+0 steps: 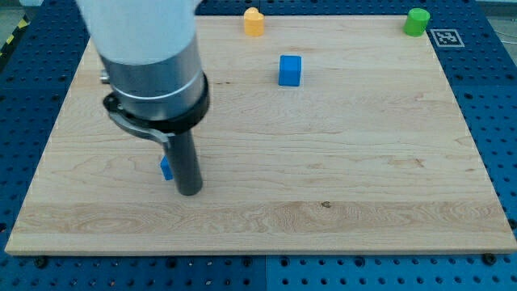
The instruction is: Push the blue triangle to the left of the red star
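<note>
Currently my tip [189, 192] is resting on the board [339, 162] at the view's lower left — a bare rod, no fingers to open or close. A small blue block [166, 168] is sitting just to the view's left of the rod, touching or nearly so; mostly hidden, shape not readable, so I cannot confirm it as the triangle. A blue cube [290, 70] is lying well apart, toward the top centre. A yellow block [254, 22] and a green block [417, 22] are sitting along the top edge — green at the right corner. No red star is showing.
</note>
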`<control>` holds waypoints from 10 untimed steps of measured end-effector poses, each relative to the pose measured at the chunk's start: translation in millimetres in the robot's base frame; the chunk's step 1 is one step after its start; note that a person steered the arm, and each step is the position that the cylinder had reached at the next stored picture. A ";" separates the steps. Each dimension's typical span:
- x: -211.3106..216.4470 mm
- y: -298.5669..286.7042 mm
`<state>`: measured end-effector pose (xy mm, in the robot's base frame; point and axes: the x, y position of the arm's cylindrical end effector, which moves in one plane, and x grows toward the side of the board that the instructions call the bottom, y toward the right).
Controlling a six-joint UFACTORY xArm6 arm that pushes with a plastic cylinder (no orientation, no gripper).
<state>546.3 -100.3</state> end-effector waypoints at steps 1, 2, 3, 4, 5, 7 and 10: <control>-1.0 -5.3; -1.5 -16.9; -2.7 -22.7; 0.8 1.8; -8.1 7.7; -43.2 -46.9; -44.1 7.9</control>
<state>502.2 -92.4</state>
